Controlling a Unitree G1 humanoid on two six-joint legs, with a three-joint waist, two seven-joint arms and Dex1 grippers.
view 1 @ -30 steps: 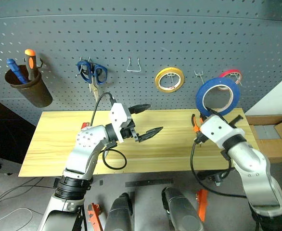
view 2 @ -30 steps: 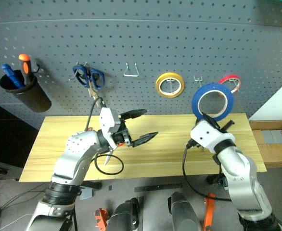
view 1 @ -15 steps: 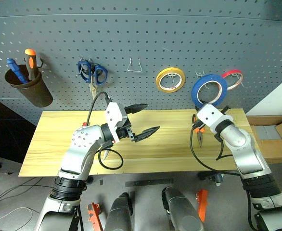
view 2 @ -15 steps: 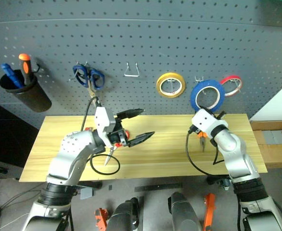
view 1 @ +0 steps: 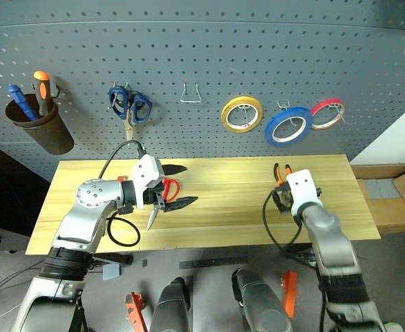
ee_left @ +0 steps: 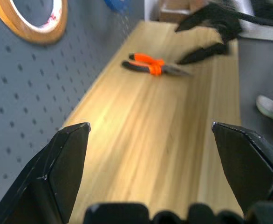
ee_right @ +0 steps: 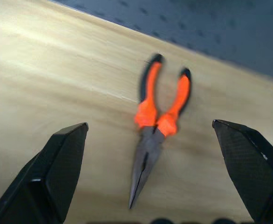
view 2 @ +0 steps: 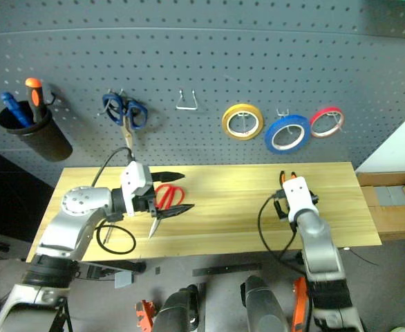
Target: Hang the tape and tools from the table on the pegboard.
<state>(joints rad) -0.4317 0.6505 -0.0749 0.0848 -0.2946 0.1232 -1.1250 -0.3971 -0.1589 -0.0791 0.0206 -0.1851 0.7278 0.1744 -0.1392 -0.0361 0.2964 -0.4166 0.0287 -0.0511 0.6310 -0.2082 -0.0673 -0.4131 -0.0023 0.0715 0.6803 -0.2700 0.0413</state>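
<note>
The thin blue tape ring [view 1: 286,126] hangs on a hook of the dark grey perforated pegboard [view 1: 209,48]. The right gripper [ee_right: 150,154], jaws wide and empty, faces the small orange-and-black pliers [ee_right: 156,119] lying on the pale wooden table [view 1: 230,200]. It should straddle both handles before closing. The left gripper [view 1: 178,185] is also spread, above the red-handled scissors [view 1: 162,194].

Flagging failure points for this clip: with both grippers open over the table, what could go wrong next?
The small orange-and-black-handled pliers lie flat on the pale yellow wooden table, so the open right gripper could push them along instead of gripping. The red-handled scissors lie partly under the open left gripper, their blades pointing at the table's near edge; a nudge might slide them off. The thin blue tape roll overlaps the red-pink tape roll on the dark grey pegboard.
</note>
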